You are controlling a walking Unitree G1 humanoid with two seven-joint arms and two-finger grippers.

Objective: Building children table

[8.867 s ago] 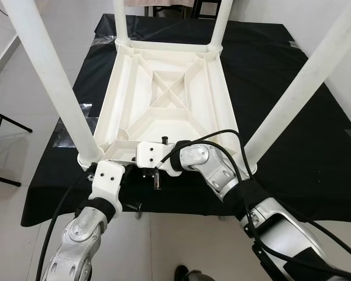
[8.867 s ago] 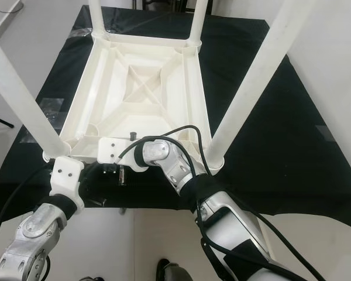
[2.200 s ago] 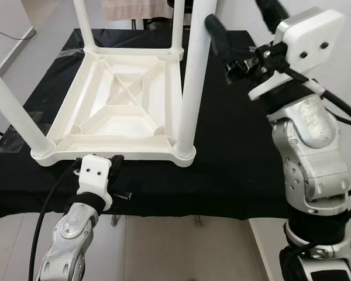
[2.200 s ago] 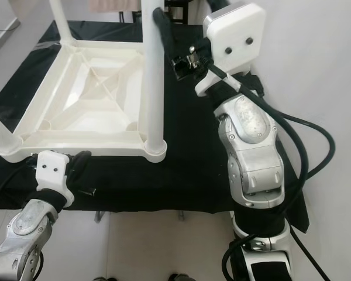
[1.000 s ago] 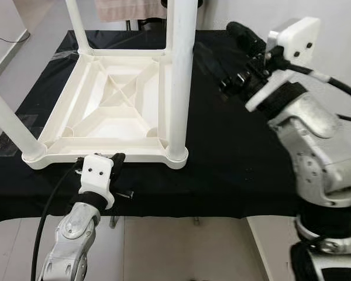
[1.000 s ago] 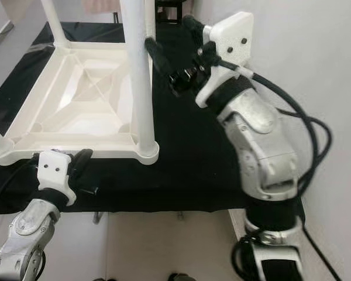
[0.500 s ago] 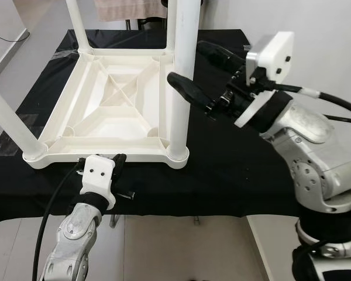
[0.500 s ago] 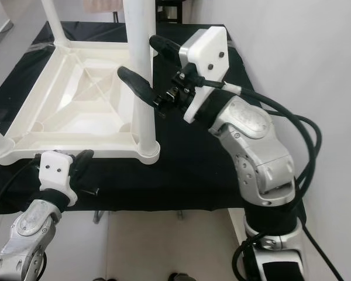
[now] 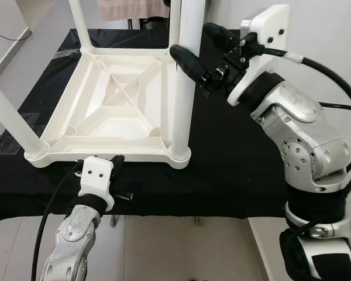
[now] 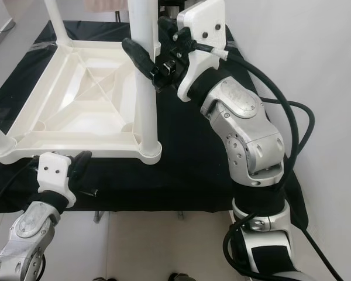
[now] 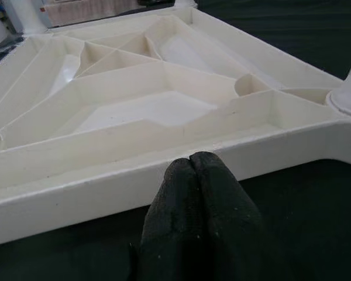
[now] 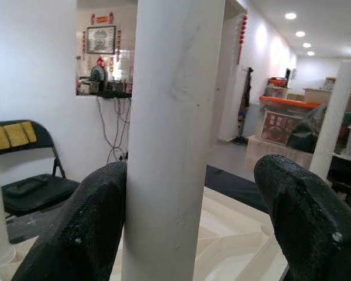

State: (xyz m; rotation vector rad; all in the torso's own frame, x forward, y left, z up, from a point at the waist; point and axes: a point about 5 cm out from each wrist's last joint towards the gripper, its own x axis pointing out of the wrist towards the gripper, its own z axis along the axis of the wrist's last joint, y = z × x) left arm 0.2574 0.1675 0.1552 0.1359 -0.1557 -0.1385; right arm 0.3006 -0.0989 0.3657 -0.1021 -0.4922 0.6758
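A white plastic children's table lies upside down on a black cloth, its legs pointing up. My right gripper is raised at the near-right leg, about halfway up it. It is open, with the leg between its two black fingers. One finger rests against the leg and the other finger stands apart from it. My left gripper is shut and empty. It sits low on the cloth just before the table's front rim, and its fingers point at that rim.
The black cloth covers the work surface and has free room to the right of the table. A small dark part beside my left wrist belongs to the left gripper. A white wall stands close on the right. A folding chair stands beyond.
My right gripper has moved over from the left of the near-right leg and risen, so its fingers now straddle the leg. The left arm has moved a little.
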